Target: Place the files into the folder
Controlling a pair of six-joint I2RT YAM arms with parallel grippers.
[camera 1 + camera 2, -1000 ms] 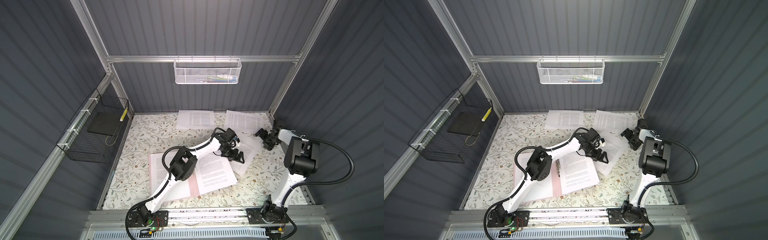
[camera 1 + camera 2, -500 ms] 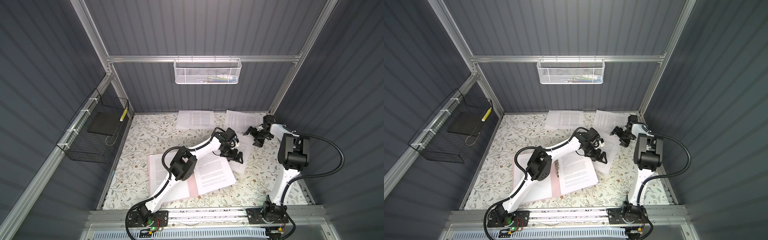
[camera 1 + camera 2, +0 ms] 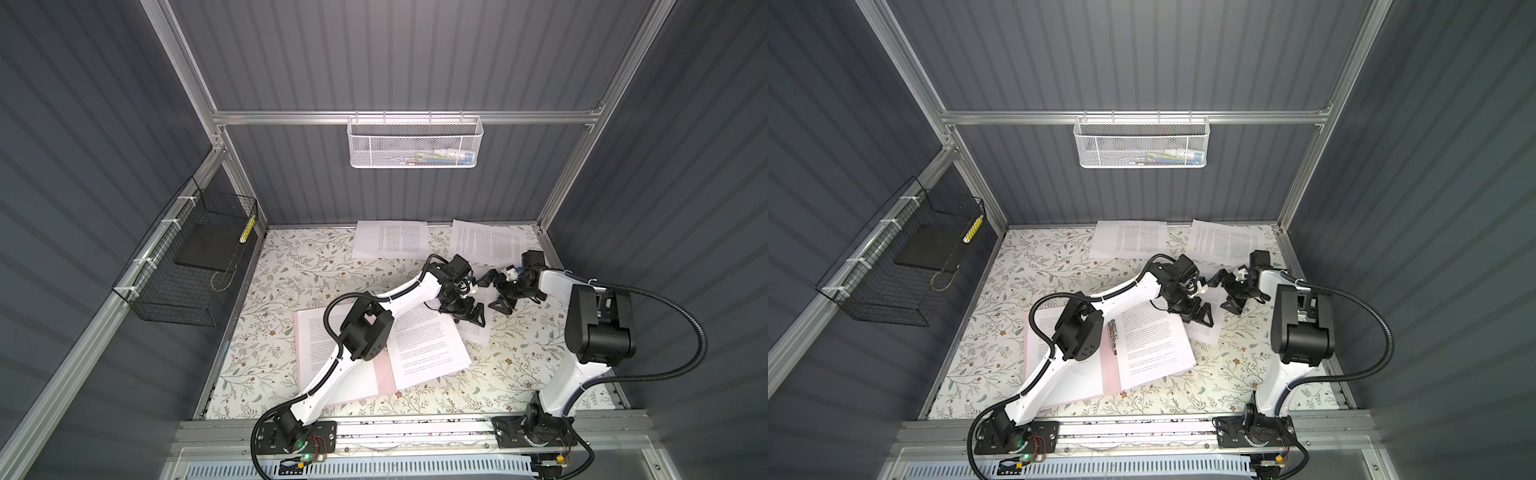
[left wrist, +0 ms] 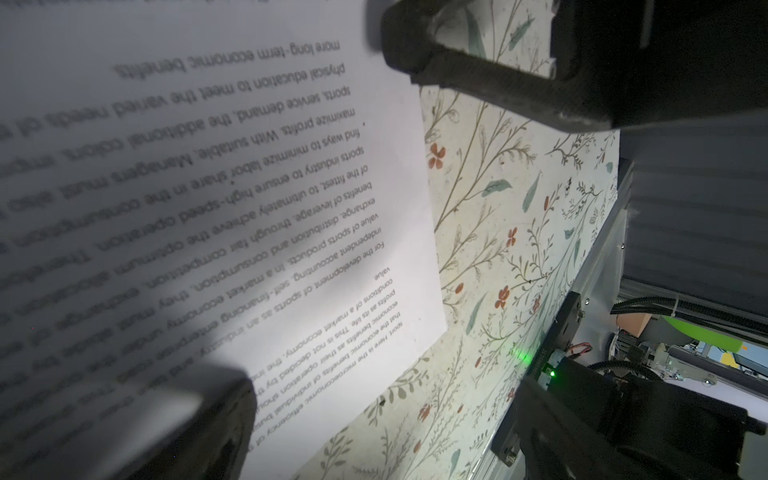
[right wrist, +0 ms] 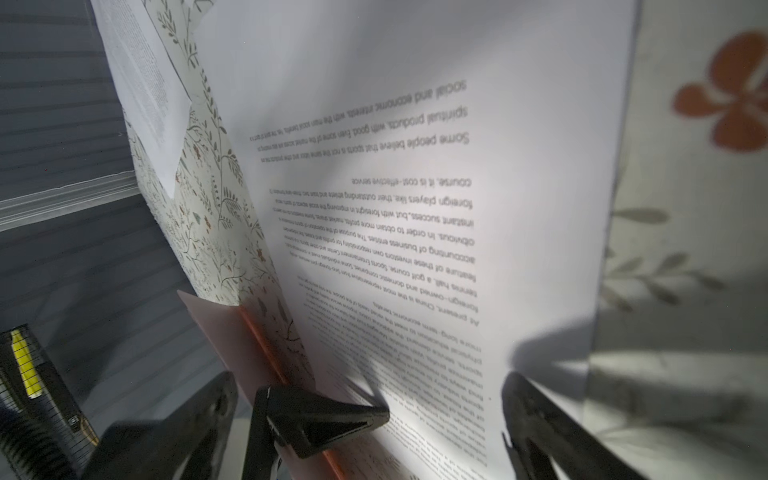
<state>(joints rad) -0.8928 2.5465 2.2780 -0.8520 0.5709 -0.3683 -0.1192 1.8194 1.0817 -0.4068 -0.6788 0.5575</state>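
Grey ribbed walls point(image 3: 415, 54) enclose a floral tabletop point(image 3: 291, 266), with a white mesh basket point(image 3: 415, 143) and black wire basket point(image 3: 174, 307) hung.

Robot lab cell, prob.: alu frame point(image 3: 291, 117), grey ribbed wall panels point(image 3: 415, 54), metal base rail point(image 3: 415, 428) up front.

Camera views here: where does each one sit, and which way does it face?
Both top views: high above the front rail, looking down on the table, the folder, the left arm and right arm whole.
Left wrist: low over a printed sheet, facing the front rail; its own fingers show.
Right wrist: low over that sheet, facing the folder; its own fingers show.
Shared: both wrist views show the same sheet.
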